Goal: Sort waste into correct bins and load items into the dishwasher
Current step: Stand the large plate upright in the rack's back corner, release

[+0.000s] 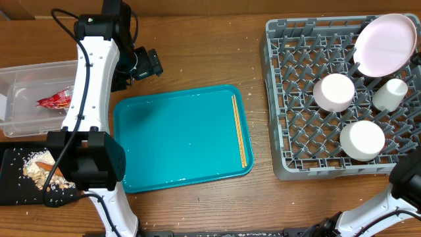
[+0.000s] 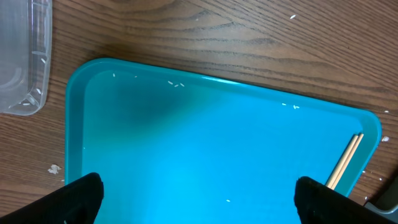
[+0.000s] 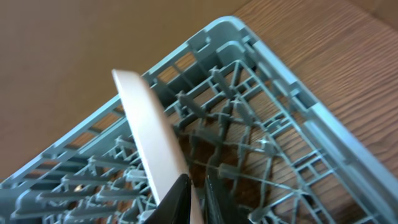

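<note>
Wooden tabletop: our right gripper (image 3: 196,190) pinches the plate (image 3: 149,130) by its rim at the rack's (image 3: 280,87) far right corner; we judge it stiff, slick, breakable. Left gripper (image 2: 202,199) hangs wide over the tray (image 2: 186,124).

Overhead, my left arm (image 1: 89,85) crosses the clear tub (image 1: 33,66) and black tray (image 1: 10,187) at left, covering part of the red wrapper (image 1: 56,99) and food scraps (image 1: 36,168). My right arm (image 1: 395,197) is cut by the near and right edges. At my left wrist, the chopsticks (image 2: 345,160) run off the bottom edge. At my right wrist, the plate (image 3: 146,124) meets my right gripper (image 3: 199,208) at the bottom edge; it is pinched by the rim.
</note>
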You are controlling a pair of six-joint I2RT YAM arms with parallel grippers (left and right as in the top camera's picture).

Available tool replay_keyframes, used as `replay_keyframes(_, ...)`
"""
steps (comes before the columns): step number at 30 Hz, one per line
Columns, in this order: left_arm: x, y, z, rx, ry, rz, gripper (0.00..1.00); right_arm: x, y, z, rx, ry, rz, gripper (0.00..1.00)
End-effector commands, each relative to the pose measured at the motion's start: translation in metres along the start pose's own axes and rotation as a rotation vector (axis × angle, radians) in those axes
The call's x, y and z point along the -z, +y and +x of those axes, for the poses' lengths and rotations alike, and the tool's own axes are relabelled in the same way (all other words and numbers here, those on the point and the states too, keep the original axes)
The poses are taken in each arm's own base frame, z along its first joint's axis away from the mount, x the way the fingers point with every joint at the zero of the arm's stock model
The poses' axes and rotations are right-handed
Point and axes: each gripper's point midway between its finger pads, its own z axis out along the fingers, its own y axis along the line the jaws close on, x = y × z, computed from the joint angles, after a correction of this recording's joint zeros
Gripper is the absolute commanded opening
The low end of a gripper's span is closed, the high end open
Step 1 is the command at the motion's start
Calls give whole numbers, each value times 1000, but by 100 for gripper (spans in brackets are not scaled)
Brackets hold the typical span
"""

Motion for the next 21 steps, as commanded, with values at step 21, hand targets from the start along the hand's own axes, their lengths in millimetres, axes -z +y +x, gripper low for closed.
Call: replay_keyframes(21, 2, -3, 3, 7, 1, 8, 100, -25, -17, 19, -25, 66, 42, 9)
